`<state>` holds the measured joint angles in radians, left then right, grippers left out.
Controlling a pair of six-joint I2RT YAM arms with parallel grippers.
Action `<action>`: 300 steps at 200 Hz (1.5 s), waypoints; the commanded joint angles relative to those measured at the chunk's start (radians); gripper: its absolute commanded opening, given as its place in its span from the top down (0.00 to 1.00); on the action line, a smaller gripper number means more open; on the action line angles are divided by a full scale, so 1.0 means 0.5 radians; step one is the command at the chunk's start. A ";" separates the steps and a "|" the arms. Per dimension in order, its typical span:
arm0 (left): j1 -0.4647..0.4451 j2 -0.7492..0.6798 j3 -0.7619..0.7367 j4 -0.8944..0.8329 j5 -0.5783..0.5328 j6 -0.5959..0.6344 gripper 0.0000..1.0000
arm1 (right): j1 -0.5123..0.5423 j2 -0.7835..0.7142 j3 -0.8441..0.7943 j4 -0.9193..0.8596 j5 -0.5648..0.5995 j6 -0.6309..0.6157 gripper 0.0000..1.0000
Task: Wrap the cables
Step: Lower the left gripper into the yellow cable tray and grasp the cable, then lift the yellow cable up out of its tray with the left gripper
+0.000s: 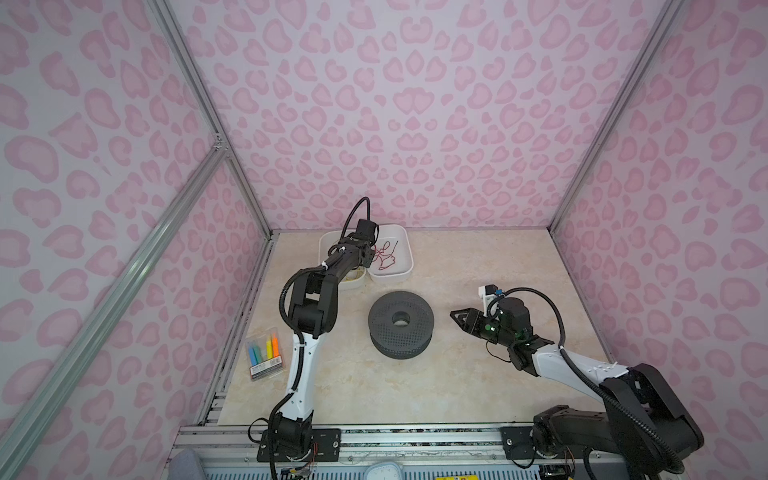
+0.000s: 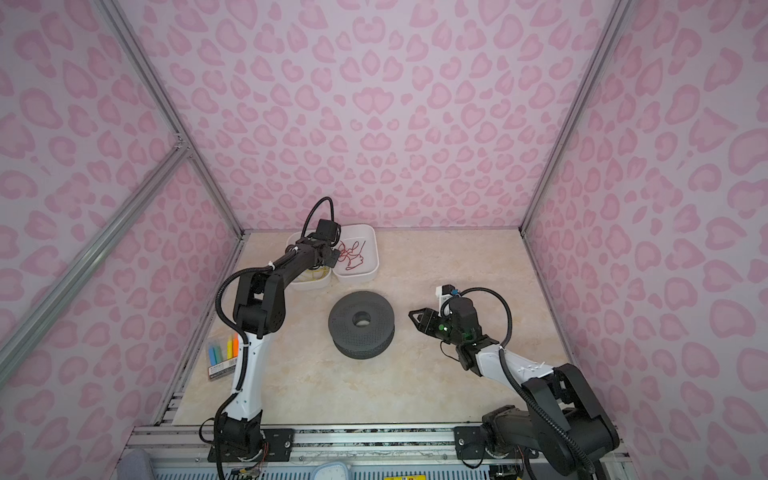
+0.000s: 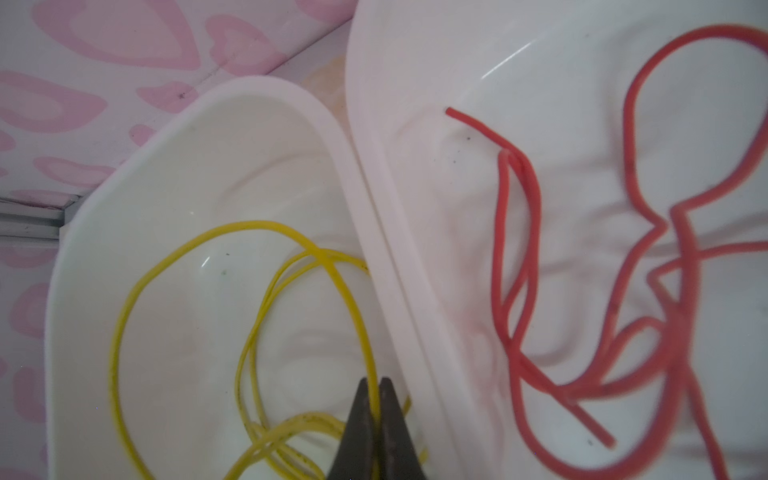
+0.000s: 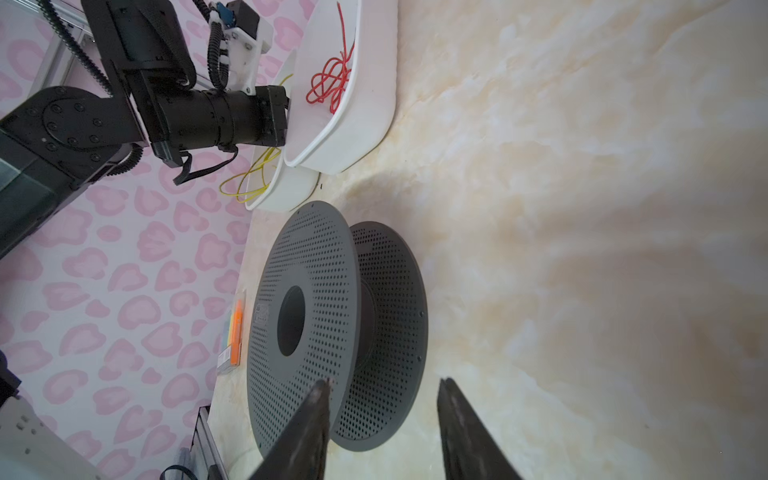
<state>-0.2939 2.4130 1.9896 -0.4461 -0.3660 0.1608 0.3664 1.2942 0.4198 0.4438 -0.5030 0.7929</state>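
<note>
L hand (image 3: 375, 386): fingers pressed together, one strand of yellow cables (image 3: 253, 223) pinched betw. the tips, low inside small white tray (image 3: 266, 85). The grip is judged to be taken so the strand can be lifted out and carried to the spool. R hand (image 4: 384, 395): fingers spread, nothing held, hovering just beside grey spool (image 1: 382, 320) w/ tips aimed at its flanges; prob. kept there to steady or turn the spool once cable is brought. Grey spool: laid flat mid-tabletop (image 1: 478, 257), hole up, no cable seen wound on it; set betw. both arms, so reachable by either. Small white tray: at far edge near back wall; contents: yellow cables, several loose loops, some seen reaching past the rim in R wrist view. Large white tray (image 3: 388, 199): rim against small tray's rim, seemingly touching; contents: red cable (image 3: 629, 124), one tangle, untouched. Marker pack (image 1: 266, 353): at left edge of tabletop, well apart, prob. not needed. Task est. at opening step.
</note>
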 commanded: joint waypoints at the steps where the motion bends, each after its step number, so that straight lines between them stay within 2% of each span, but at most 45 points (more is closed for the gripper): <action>1: -0.003 -1.550 -0.058 0.126 -0.007 0.051 0.97 | 0.014 0.001 0.013 0.029 0.030 -0.009 0.56; 45: 0.005 -1.524 -0.232 0.176 -0.020 0.025 0.97 | 0.022 -0.010 0.028 -0.001 0.037 -0.022 0.54; 106: 0.004 -1.557 0.228 -0.049 0.036 0.009 0.97 | 0.028 -0.005 0.118 -0.047 0.030 -0.049 0.50; 181: 0.000 -1.913 -0.148 0.083 0.094 -0.015 0.97 | 0.058 -0.064 0.180 -0.155 0.033 -0.085 0.49; 216: -0.004 -2.034 -0.226 0.160 0.162 0.098 0.97 | 0.082 -0.067 0.194 -0.157 0.048 -0.086 0.49; 245: -0.007 -2.161 -0.475 0.403 0.128 0.208 0.97 | 0.112 -0.072 0.194 -0.145 0.073 -0.079 0.49; 271: -0.007 -2.270 -0.739 0.663 0.203 0.266 0.97 | 0.128 -0.086 0.200 -0.175 0.084 -0.090 0.49; 300: -0.005 -2.256 -0.806 0.677 0.292 0.202 0.97 | 0.126 -0.116 0.206 -0.211 0.095 -0.107 0.49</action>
<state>-0.2974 1.2659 1.6352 -0.0792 -0.2829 0.2626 0.4274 1.2465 0.5175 0.3477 -0.4709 0.7563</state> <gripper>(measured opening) 0.058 0.513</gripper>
